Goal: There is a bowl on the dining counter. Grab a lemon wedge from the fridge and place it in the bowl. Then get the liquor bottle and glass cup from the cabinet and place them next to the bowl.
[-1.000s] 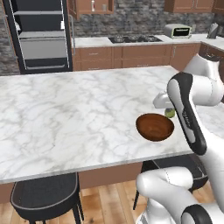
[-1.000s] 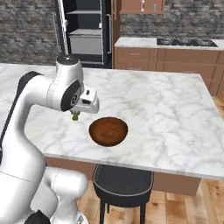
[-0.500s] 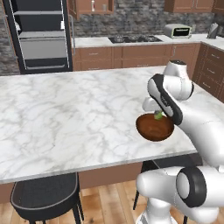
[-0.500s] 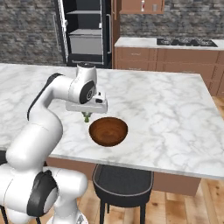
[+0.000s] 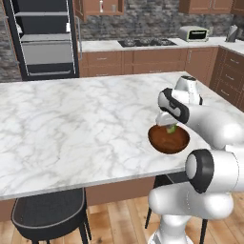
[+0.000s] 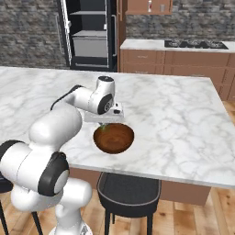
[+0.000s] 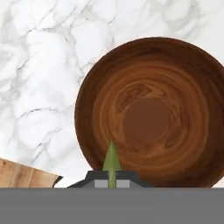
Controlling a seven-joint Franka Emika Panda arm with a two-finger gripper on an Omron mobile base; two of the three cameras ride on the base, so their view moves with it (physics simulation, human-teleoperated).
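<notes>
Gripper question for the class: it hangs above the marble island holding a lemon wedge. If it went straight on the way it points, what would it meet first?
Probably the bowl. The gripper, shut on the lemon wedge, points down at the bowl's near inner wall; the height above it is unclear.

Back wall (image 5: 143,21) is dark grey rough stone w/ brown wood wall cabinets (image 5: 97,6) along the top; below runs a marble counter w/ black stove (image 5: 142,42), a white toaster oven (image 5: 193,33) and brown drawer units (image 5: 143,62) underneath. Floor (image 5: 119,224) is light wood planks. Two black round stools (image 5: 50,215) sit tucked under the near edge of the island; lighting is even, no strong shadows.
</notes>
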